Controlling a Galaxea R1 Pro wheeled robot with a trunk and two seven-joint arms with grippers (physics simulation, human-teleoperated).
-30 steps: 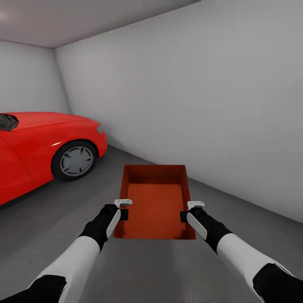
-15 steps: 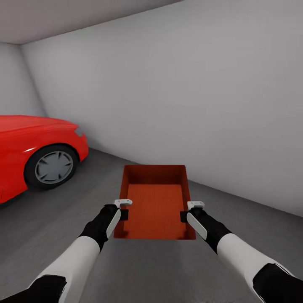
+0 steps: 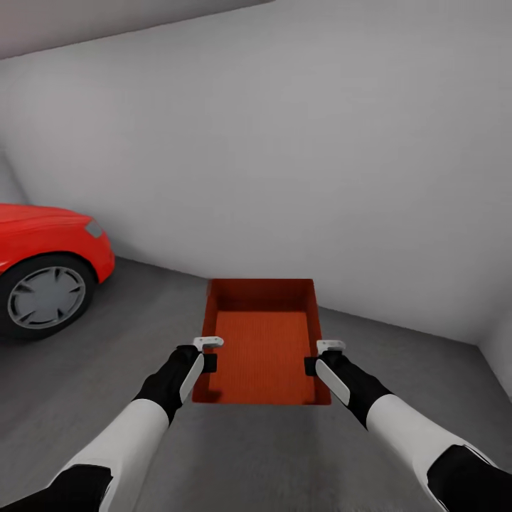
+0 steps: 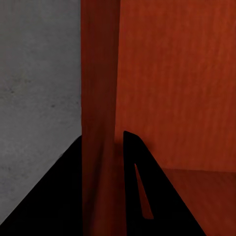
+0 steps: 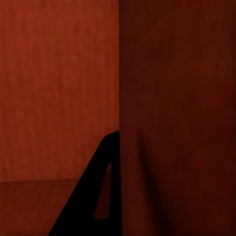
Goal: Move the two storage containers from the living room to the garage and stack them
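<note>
I carry one red-orange storage container (image 3: 263,341), lidless and empty, held level above the dark grey garage floor (image 3: 107,355). My left gripper (image 3: 208,362) is shut on its left wall and my right gripper (image 3: 311,365) is shut on its right wall. In the left wrist view the thin container wall (image 4: 101,123) runs between the black fingers (image 4: 142,187), with grey floor (image 4: 39,98) beside it. In the right wrist view one black finger (image 5: 98,196) lies against the inner side of the container wall (image 5: 162,123).
A red coupe car (image 3: 43,249) stands at the left, its front wheel (image 3: 46,295) showing. A plain white wall (image 3: 284,142) runs across ahead, meeting another wall in a corner at the far right. Grey floor lies between the car and the walls.
The whole head view has swung to the right: the car slid toward the left edge and a wall corner came in at the right. Both grippers and the container kept their places relative to me.
</note>
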